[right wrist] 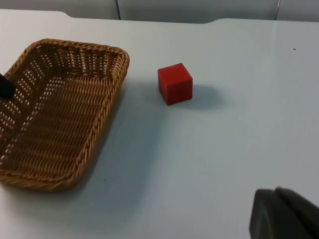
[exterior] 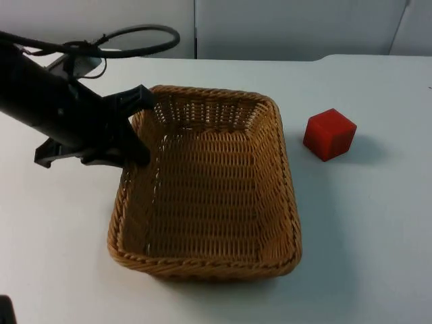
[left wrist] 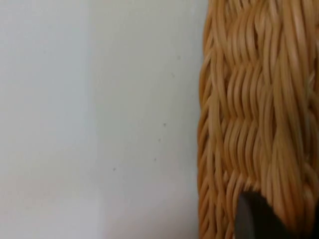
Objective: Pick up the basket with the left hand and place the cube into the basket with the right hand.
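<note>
My left gripper point(exterior: 138, 128) sits at the upper left of the top view, straddling the left rim of the rectangular woven wicker basket point(exterior: 209, 185): one black finger point(exterior: 138, 99) shows outside the rim near the far left corner, another point(exterior: 140, 154) reaches down inside along the left wall. The jaws are about the wall, but I cannot tell whether they already press on it, so I will not say whether it is a grip. In my left wrist view the weave of the basket point(left wrist: 259, 114) runs right beside my fingertip point(left wrist: 256, 219), with bare white table point(left wrist: 99, 119) next to it.

The basket lies flat in the middle of the top view. The small red cube point(exterior: 329, 133) stands on the table to the right of the basket's far right corner, apart from it.

I judge the basket light and fairly stiff, yet springy. The thick braided rim is the place to pinch, since the thinner wall below may flex. Held by one side, it will likely tip down on the far side, so I would clamp firmly and lift slowly.

The cube point(right wrist: 175, 83) looks rigid, smooth-faced and light; opposite flat faces should take the jaws well. My right arm waits, its fingertip point(right wrist: 284, 214) well short of the cube; its jaws are shut.
</note>
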`<state>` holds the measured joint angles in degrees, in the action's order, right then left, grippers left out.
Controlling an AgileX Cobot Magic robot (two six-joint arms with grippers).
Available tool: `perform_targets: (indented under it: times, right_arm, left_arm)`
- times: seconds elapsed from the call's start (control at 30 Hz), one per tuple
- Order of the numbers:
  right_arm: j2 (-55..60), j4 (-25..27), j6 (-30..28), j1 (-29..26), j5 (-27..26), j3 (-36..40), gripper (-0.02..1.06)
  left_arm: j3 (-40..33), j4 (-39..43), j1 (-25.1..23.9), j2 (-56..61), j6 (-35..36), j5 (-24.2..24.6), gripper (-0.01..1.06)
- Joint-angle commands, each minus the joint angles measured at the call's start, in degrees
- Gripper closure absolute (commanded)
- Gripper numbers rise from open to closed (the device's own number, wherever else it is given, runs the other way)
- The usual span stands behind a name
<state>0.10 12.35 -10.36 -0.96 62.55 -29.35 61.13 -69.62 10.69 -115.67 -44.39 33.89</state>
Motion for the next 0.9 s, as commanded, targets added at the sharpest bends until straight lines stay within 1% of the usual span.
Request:
perform_targets:
  times: [0.0,0.1,0.23,0.3,0.43,0.47,0.57,0.6,0.67,0.77,0.87]
  right_arm:
    - [-0.1,-0.05,-0.09,0.14,-0.22,0.21,1.05]
    - [-0.1,-0.05,-0.09,0.14,-0.22,0.21,1.05]
    - [-0.1,-0.05,-0.09,0.14,-0.22,0.21,1.05]
    - [-0.1,-0.05,-0.09,0.14,-0.22,0.21,1.05]
    - [-0.1,-0.05,-0.09,0.14,-0.22,0.21,1.05]
    - [-0.1,-0.05,-0.09,0.14,-0.22,0.21,1.05]
    - [-0.1,-0.05,-0.09,0.14,-0.22,0.21,1.05]
    - [-0.1,-0.05,-0.09,0.14,-0.22,0.21,1.05]
    - [-0.1,-0.05,-0.09,0.14,-0.22,0.21,1.05]
    - [-0.1,-0.05,-0.09,0.14,-0.22,0.21,1.05]
    - [-0.1,-0.05,-0.09,0.14,-0.22,0.21,1.05]
  left_arm:
    - [1.83,1.65,0.27,0.37,2.86,1.61,1.05]
    - [5.0,7.4,0.27,0.37,8.86,3.16,1.05]
    - [7.15,10.25,0.13,0.37,11.51,4.66,1.05]
    - [7.71,10.25,-0.24,0.37,11.88,5.45,1.05]
    - [10.28,9.99,-2.57,0.37,13.44,10.46,1.05]
    - [10.28,9.99,-2.57,0.37,13.44,10.46,1.05]
    - [11.47,8.6,-5.78,0.37,13.58,15.51,1.05]
    - [11.47,8.6,-5.78,0.37,13.58,15.51,1.05]
    - [11.45,6.87,-7.24,0.37,13.47,17.9,1.05]
    - [11.45,5.26,-8.35,0.37,13.35,19.38,1.05]
    - [11.45,4.29,-8.35,0.37,13.35,19.48,1.05]
